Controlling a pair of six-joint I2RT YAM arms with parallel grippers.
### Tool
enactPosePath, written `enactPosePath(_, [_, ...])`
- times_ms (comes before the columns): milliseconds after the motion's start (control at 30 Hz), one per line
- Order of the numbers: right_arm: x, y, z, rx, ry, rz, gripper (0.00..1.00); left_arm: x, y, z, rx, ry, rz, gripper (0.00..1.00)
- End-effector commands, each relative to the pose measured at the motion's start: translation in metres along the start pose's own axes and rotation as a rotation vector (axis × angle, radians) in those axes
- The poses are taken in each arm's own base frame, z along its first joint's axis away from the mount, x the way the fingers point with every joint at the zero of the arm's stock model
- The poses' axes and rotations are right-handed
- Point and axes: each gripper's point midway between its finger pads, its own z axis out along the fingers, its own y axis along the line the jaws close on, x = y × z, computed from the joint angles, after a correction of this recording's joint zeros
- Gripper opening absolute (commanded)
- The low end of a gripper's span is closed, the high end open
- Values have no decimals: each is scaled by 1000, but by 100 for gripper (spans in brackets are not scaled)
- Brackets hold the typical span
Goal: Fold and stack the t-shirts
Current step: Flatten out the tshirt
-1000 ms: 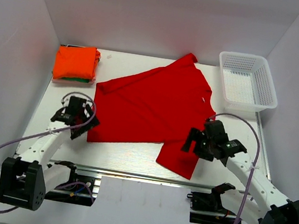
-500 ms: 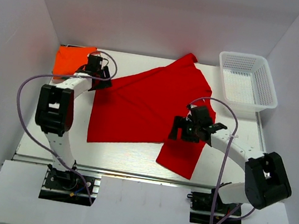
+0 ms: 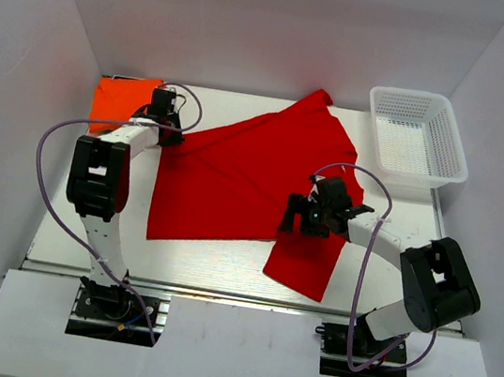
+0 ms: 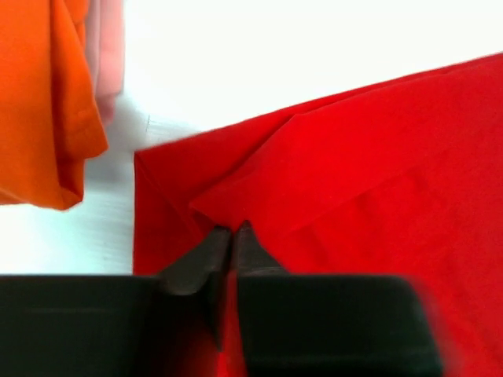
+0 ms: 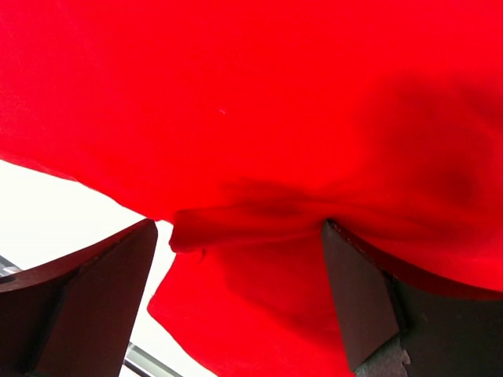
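Observation:
The red t-shirt [image 3: 254, 175] lies spread out across the middle of the table. At its far left corner, my left gripper [image 3: 167, 134] is shut on a raised fold of the red cloth [image 4: 314, 165], the fingertips [image 4: 250, 239] pinched together. A folded orange t-shirt [image 3: 118, 100] lies just to the left of that corner [image 4: 47, 102]. Over the shirt's lower right part my right gripper [image 3: 304, 223] stands open. In the right wrist view a ridge of red cloth [image 5: 259, 212] lies between its spread fingers [image 5: 361, 298].
A white mesh basket [image 3: 418, 137] stands at the far right corner of the table. White walls close in the left, back and right. A metal rail [image 3: 236, 295] runs along the near table edge.
My left arm swung from the near left up to the shirt's far left corner and closed on the cloth. My right arm moved a little left over the shirt and stayed open.

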Motion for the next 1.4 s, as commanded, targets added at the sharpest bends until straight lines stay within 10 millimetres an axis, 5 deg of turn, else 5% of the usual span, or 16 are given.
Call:
enactPosePath(0, [-7,5,5,-30,-29,13,90,-26,-4,-6,7,-61,-7,10])
enactPosePath(33, [-6,6,6,-32,-27,13,90,-28,-3,-4,-5,-67,-7,1])
enactPosePath(233, [-6,3,12,-23,-17,26,90,-42,-4,13,-16,-105,1,0])
enactPosePath(567, [-2,-7,23,10,4,15,90,-130,10,43,-173,-312,32,0])
enactPosePath(600, [-1,-8,24,12,8,14,90,-124,13,50,-188,-297,34,0])
enactPosePath(733, [7,-12,29,17,33,25,90,-150,9,66,-195,-373,6,0])
enactPosePath(833, [11,-12,30,10,52,25,90,-156,20,80,-249,-370,-43,21])
enactPosePath(967, [15,-12,28,8,57,21,90,-165,18,84,-222,-390,-81,26])
enactPosePath(1000, [14,-13,29,10,57,21,90,-169,14,84,-201,-405,-92,43])
enactPosePath(1067, [12,-10,26,-2,46,8,90,-168,1,86,-129,-394,-82,92])
enactPosePath(1100, [12,-9,25,-7,47,4,90,-176,-6,80,-97,-405,-80,100])
enactPosePath(1367, [-10,3,3,-36,-40,-82,90,-186,-66,27,232,-375,-10,100])
